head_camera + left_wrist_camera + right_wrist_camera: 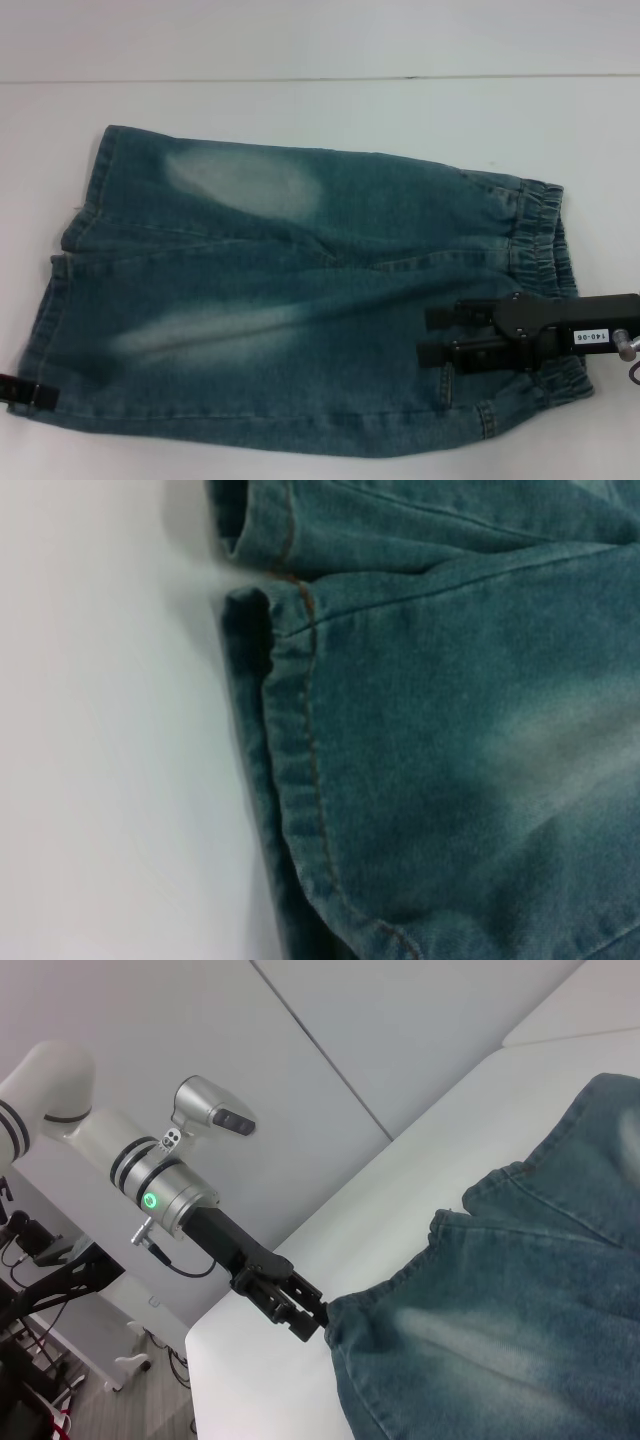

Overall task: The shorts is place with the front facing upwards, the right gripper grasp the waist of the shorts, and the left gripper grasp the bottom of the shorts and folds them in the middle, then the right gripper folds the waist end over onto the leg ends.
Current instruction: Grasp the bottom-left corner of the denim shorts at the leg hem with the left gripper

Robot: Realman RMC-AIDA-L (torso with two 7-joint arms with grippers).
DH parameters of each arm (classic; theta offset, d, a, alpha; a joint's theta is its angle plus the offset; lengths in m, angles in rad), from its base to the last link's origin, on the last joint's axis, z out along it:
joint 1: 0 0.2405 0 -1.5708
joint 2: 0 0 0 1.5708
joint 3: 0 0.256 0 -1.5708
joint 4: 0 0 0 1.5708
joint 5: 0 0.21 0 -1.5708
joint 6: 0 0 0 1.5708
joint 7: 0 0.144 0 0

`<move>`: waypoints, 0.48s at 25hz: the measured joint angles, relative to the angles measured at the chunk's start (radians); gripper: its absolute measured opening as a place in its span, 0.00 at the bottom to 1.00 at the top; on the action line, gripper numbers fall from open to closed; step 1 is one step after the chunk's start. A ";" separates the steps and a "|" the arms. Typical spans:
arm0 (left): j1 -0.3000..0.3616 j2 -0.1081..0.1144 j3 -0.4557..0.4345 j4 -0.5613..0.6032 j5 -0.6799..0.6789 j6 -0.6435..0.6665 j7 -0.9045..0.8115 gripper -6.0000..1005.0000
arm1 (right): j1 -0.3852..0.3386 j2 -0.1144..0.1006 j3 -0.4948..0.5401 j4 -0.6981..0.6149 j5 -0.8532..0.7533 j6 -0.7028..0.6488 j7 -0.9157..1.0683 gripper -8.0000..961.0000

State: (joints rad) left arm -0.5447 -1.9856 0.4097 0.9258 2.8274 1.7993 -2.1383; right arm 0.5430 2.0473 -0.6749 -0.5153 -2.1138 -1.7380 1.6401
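Observation:
Blue denim shorts (300,290) lie flat on the white table (300,100), with the elastic waist (545,235) to the right and the leg ends (60,270) to the left. My right gripper (432,333) hovers open over the near half of the shorts, just inside the waist, with its fingers pointing left. My left gripper (28,392) is at the near corner of the leg hem. The right wrist view shows that left gripper (300,1310) touching the hem corner of the shorts (500,1340). The left wrist view shows the stitched leg hem (295,780).
Bare white table surface (110,780) lies beyond the leg ends. In the right wrist view the table's corner (215,1360) sits just past the left gripper, and a wall and floor stands are behind it. The shorts' near edge is close to the front of the head view.

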 joint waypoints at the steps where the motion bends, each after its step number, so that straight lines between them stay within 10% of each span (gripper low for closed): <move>1: -0.001 -0.002 0.001 -0.001 0.000 -0.002 0.002 0.72 | 0.000 0.000 0.000 0.000 0.000 0.000 0.000 0.89; 12: 0.001 -0.009 0.011 -0.009 -0.004 -0.053 0.002 0.58 | -0.003 0.000 0.000 0.000 0.000 0.000 -0.003 0.89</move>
State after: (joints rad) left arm -0.5437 -1.9944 0.4203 0.9172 2.8238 1.7463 -2.1367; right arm 0.5397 2.0478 -0.6751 -0.5154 -2.1137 -1.7379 1.6372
